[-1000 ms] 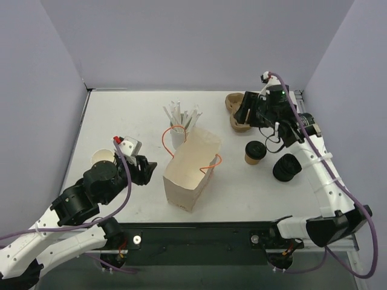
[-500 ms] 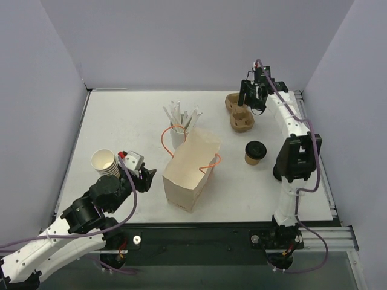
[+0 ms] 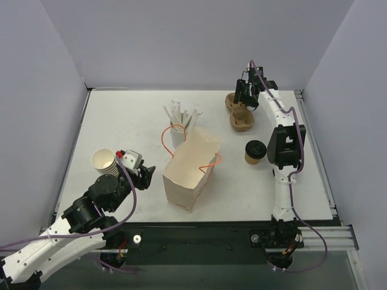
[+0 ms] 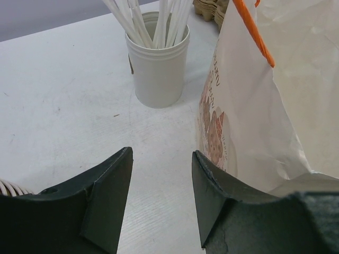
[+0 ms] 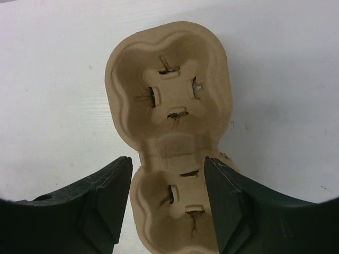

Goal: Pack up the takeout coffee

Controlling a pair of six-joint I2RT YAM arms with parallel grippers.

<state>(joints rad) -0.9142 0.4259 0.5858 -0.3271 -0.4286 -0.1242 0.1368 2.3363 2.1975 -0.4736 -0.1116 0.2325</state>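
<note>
Over pulp cup carrier (image 5: 169, 106), far right of bench (image 3: 121, 121): right pincer (image 5: 168, 169), jaws released either side of its waist, nothing grasped, contact unclear. Prob. lined up to lift it as seat for the cup. Lidded takeout coffee (image 3: 255, 152) upright just near of carrier, right of paper bag (image 3: 192, 169), untouched. Bag mid-bench, mouth up & open, ready for load. Near left: left pincer (image 4: 161, 159) also released, empty, raised beside bag w/ straw cup (image 4: 158, 66) beyond. Likely there to steady bag.

The left gripper (image 4: 161, 159) hung over the table (image 4: 63, 106), jaws apart and nothing between them. Ahead stood a white cup (image 4: 158, 74) of sticks (image 4: 165, 24), the bag (image 4: 254, 111) just right of it.
</note>
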